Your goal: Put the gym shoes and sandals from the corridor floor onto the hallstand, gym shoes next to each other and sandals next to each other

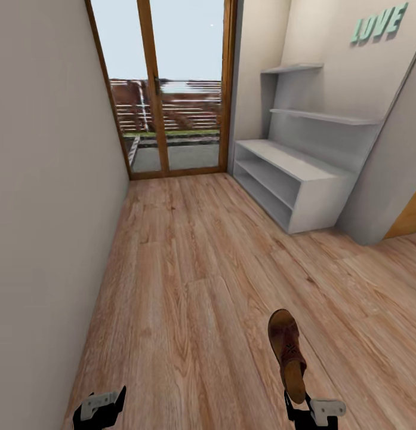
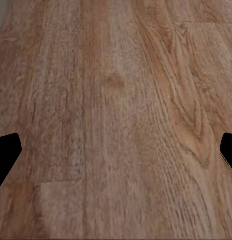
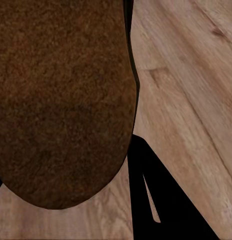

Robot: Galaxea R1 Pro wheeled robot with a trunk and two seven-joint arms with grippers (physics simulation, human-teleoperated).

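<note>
Mint "LOVE" letters [image 1: 379, 24] on wall

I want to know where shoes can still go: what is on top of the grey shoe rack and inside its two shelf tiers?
The hallstand has a bare top, and the visible parts of both tiers hold nothing. The far back of the tiers is hidden by the top board. One sandal is held by the right claw.

Wood-grain corridor floor [image 2: 116, 100] spreads across the frame, a knot above centre; the left end effector [image 2: 116, 150] shows black fingertips [image 2: 6, 152] at both side edges, set wide apart.
</note>
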